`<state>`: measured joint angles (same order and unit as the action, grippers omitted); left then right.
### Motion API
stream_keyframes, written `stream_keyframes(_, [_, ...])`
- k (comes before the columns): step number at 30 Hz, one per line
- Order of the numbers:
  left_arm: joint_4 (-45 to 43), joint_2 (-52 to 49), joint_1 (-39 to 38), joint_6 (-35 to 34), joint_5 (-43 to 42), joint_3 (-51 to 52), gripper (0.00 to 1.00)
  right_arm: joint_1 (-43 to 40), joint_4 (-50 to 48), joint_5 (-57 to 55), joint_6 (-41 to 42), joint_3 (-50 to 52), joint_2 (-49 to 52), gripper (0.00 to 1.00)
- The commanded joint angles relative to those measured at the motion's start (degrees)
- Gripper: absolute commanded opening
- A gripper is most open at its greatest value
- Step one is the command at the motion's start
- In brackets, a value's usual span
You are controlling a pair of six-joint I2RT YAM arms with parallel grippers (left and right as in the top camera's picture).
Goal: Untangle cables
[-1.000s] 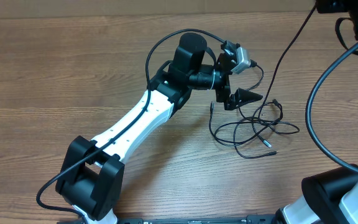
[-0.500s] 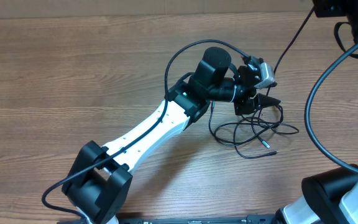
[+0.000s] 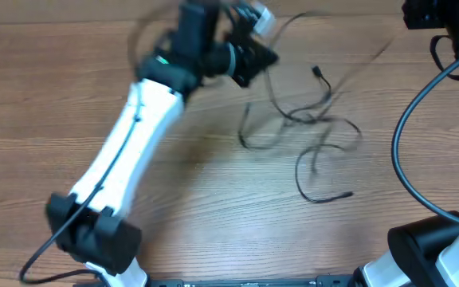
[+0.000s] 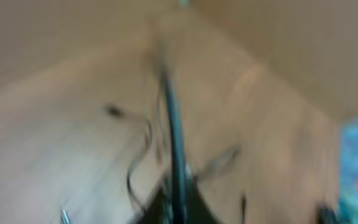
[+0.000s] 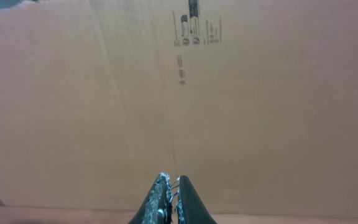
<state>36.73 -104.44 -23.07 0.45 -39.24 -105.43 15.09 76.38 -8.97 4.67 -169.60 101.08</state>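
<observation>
The cables (image 3: 317, 127) are thin black cords lying in loose crossed loops on the wooden table, right of centre, with small plug tips (image 3: 315, 72) at the ends. One strand (image 3: 271, 89) rises from the tangle to my left gripper (image 3: 263, 54), which is up at the far edge and blurred by motion. In the blurred left wrist view a dark cord (image 4: 171, 124) runs straight out of the shut left gripper (image 4: 178, 208). My right gripper (image 5: 172, 180) is shut on nothing and faces a cardboard wall, away from the cables.
My left arm's white link (image 3: 126, 151) lies diagonally across the left half of the table. The right arm's base (image 3: 429, 247) and its thick black wire (image 3: 401, 143) are at the right edge. A cardboard wall (image 5: 229, 93) stands behind the table.
My left gripper shut at the tangle, then swung quickly up and to the left, dragging the cables leftward and stretching the loops. The right arm has not moved.
</observation>
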Motion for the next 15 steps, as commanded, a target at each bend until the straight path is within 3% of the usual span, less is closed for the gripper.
stream_keyframes(1, [11.9,5.8,0.7,3.9,9.9,-23.6,0.04,-0.3,2.2,0.0,0.0,0.8,-0.7,0.04])
stream_keyframes(4, [16.5,5.8,2.0,1.2,9.9,-34.1,0.04,-0.3,5.8,0.0,1.5,2.7,0.8,0.05])
stream_keyframes(7, [19.0,5.8,2.8,-0.5,9.9,-40.3,0.04,-0.3,9.7,0.3,4.5,4.9,3.4,0.22])
stream_keyframes(11, [19.0,5.6,2.8,-0.5,10.9,-41.1,0.04,-0.3,11.2,9.2,4.7,11.5,6.7,0.42])
stream_keyframes(15, [18.6,5.6,2.8,-0.7,14.9,-41.1,0.04,-0.3,9.6,12.9,2.2,19.2,7.4,0.43])
